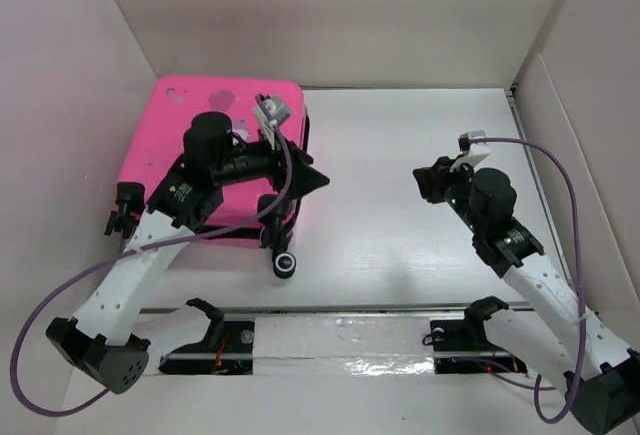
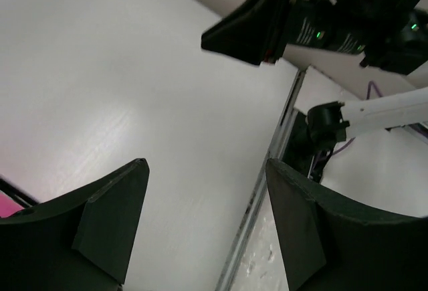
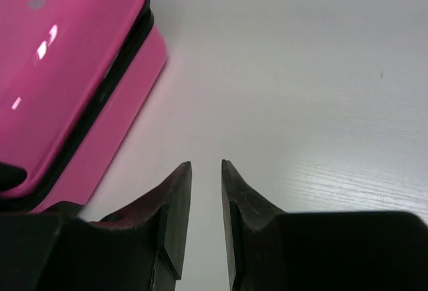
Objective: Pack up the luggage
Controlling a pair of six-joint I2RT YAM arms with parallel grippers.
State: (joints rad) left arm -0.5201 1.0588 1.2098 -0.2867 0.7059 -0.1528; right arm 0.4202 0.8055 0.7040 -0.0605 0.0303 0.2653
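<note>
Above the table (image 1: 400, 245) toward its right edge, right gripper (image 3: 206, 165) pinched to a narrow slit with nothing in it; left of centre, left gripper (image 2: 207, 167) spread wide and empty just off the right side of the luggage (image 1: 190, 105), closed and lying flat in the far-left corner

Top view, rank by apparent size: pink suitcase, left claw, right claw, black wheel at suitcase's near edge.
1. pink suitcase
2. left claw and right claw: look alike, not ranked
3. black wheel
</note>
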